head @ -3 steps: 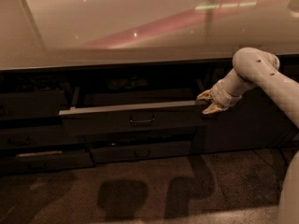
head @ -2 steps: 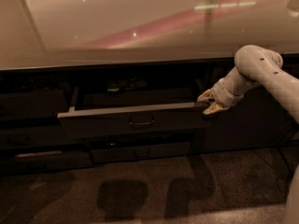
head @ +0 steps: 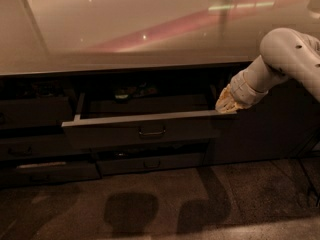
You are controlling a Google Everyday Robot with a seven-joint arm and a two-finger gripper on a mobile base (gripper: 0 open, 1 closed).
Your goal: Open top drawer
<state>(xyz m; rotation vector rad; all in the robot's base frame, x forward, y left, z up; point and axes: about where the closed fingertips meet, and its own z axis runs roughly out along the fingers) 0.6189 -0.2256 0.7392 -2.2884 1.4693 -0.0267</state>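
The top drawer [head: 145,125] is a wide dark grey drawer, pulled partly out from under the counter, with a small loop handle [head: 152,132] at the middle of its front. Its grey box body shows behind the front, and its inside is dim. My gripper [head: 226,104] hangs off the white arm at the drawer front's right end, touching its top edge.
A glossy beige countertop [head: 150,29] overhangs the drawers. Below the open drawer sits a shorter drawer front [head: 150,163] with a like handle, and other fronts [head: 35,149] lie to the left. A dark cabinet door [head: 270,129] stands at the right. Dark floor [head: 160,204] lies in front.
The drawer has slid a little further out toward the camera, with my gripper staying at its right end.
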